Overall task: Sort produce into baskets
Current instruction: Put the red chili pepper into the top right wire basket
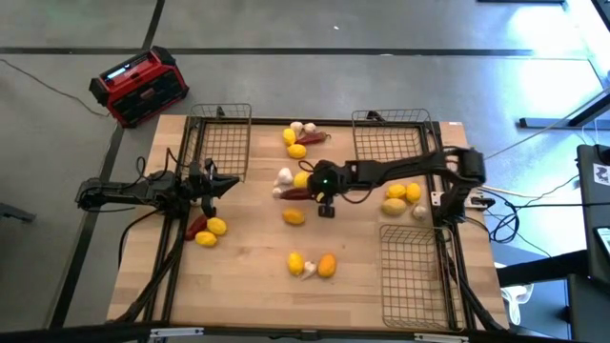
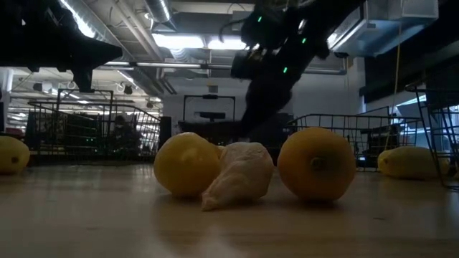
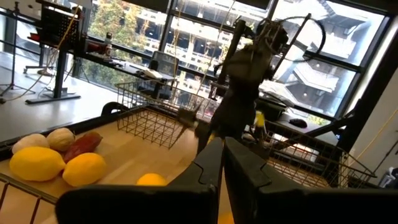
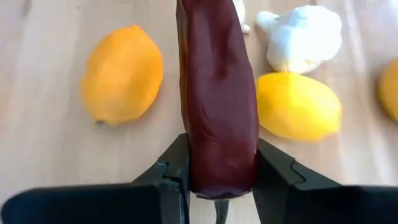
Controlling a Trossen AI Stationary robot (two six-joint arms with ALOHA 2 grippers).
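My right gripper (image 1: 310,191) stands over the middle of the table, shut on a dark red elongated piece (image 4: 217,87). Beside that piece on the wood lie an orange lemon (image 4: 122,71), a yellow lemon (image 4: 298,104) and a white garlic bulb (image 4: 305,37). More produce lies in small groups: far middle (image 1: 297,141), left (image 1: 210,232), near middle (image 1: 313,264), right (image 1: 402,197). Three wire baskets stand at far left (image 1: 221,143), far right (image 1: 389,138) and near right (image 1: 412,272). My left gripper (image 1: 224,181) waits shut at the left. My right gripper pinches the dark red piece at its near end (image 4: 219,177), between the two fingers (image 4: 176,165). The fingers slant down from the table's right, and the piece sticks out at an angle to them, toward the table's left. Whether its far end is clear of the table cannot be told.
A red-and-black box (image 1: 138,86) sits on the floor beyond the far left corner. In the low view a yellow lemon (image 2: 186,163), a garlic bulb (image 2: 240,175) and an orange lemon (image 2: 317,163) lie near the front edge. Bare wood shows at the near left.
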